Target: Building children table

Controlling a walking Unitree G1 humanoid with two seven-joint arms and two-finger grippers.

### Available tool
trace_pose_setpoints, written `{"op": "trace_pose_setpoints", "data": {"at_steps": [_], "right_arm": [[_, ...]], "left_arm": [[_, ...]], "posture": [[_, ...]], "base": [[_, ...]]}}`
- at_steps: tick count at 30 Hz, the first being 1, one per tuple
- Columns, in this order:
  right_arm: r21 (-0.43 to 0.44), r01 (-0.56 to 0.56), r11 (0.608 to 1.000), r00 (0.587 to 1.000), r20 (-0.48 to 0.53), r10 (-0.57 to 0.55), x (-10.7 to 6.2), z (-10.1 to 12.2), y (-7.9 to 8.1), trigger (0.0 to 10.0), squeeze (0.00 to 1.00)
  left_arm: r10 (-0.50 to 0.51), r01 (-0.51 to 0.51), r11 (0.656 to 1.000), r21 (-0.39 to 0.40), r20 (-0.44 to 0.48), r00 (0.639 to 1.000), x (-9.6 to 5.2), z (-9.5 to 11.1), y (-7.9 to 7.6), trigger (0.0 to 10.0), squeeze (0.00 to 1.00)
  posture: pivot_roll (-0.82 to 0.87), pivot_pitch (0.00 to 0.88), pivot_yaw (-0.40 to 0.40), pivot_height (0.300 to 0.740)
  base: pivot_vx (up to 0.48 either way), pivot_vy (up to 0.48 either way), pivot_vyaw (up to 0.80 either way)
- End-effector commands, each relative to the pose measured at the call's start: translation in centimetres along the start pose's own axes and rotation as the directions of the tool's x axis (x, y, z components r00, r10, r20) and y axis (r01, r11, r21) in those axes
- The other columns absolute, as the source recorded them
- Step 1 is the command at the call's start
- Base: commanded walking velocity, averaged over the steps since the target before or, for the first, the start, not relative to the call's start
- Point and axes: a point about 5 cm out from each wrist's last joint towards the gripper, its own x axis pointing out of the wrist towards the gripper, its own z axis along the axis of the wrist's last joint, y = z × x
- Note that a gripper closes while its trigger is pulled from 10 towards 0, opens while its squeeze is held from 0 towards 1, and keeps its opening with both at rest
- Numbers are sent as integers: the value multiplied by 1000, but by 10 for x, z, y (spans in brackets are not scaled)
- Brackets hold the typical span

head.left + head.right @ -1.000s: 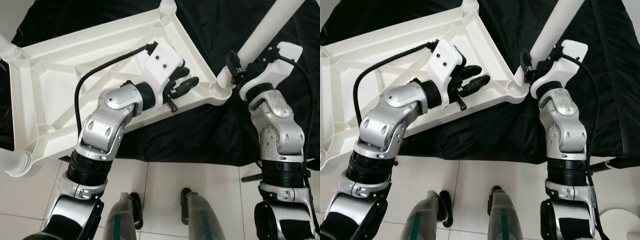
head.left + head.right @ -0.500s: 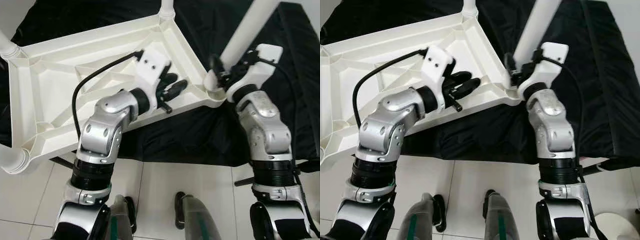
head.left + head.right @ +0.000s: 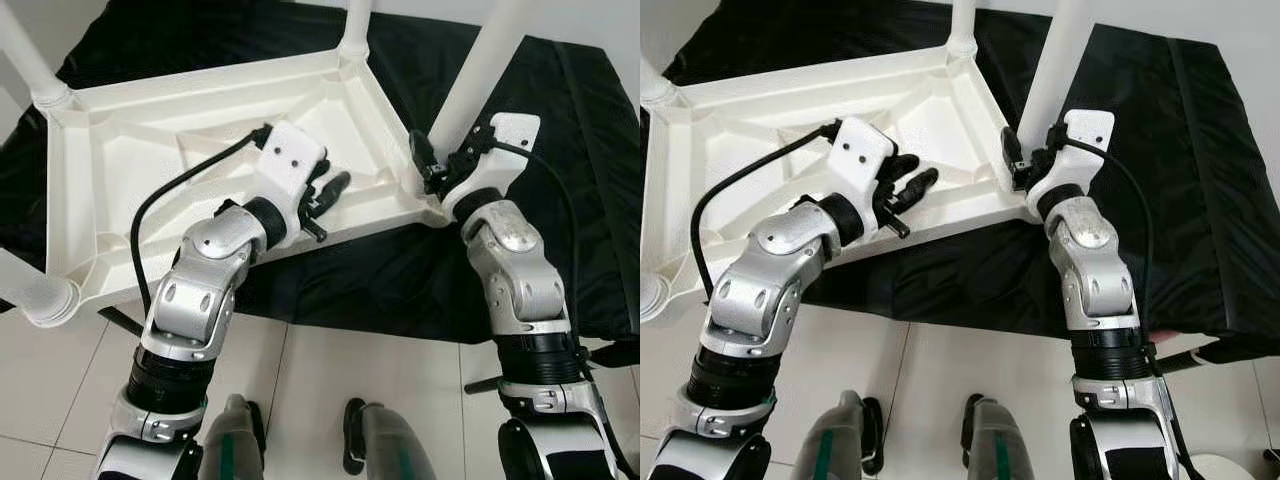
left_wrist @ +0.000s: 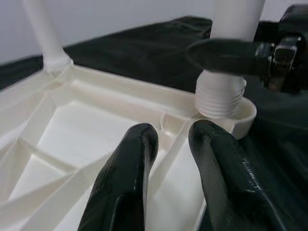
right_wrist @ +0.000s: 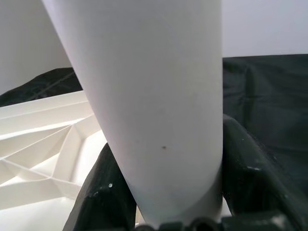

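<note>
The inverted table top [image 3: 200, 130] is laid on black cloth [image 3: 560, 180]. A white leg [image 3: 470, 90] is clamped by the right gripper [image 3: 432, 168] just above the corner socket [image 4: 226, 113], apparently for threading. The slightly parted left gripper [image 3: 330, 188] hovers over the inside of the table top, probably to brace it.

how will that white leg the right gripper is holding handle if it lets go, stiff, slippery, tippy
The leg looks like a rigid plastic tube, so probably stiff and light. Its smooth surface may slip between the right gripper fingers. Its threaded end sits at the corner socket of the upturned tabletop; if not screwed home, it could tip.
</note>
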Motion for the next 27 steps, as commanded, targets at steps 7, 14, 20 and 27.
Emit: {"op": "trace_pose_setpoints", "data": {"at_steps": [7, 14, 20, 27], "right_arm": [[-7, 93, 996, 996, 3, -93, -10, -9, -11, 10000, 0], [5, 120, 993, 993, 12, -120, -11, -11, -9, 10000, 0], [-15, 121, 993, 992, -22, -121, -10, -19, -8, 10000, 0], [-19, 159, 987, 982, -102, -160, -13, -34, -11, 10000, 0]], "left_arm": [[84, -85, 996, 16, 28, 996, -4, -2, 6, 10000, 0], [121, -121, 993, -15, 30, 992, 0, -6, 12, 10000, 0], [107, -106, 994, -21, 31, 994, 4, -9, 12, 10000, 0], [123, -123, 991, -42, -2, 992, 4, -19, 16, 10000, 0]], "posture": [[-55, 55, 11, 740], [-71, 22, 3, 740], [-73, 14, -5, 740], [-84, 7, -10, 740]], "base": [[0, 0, 0], [0, 0, 0], [0, 0, 0], [0, 0, 0]]}}
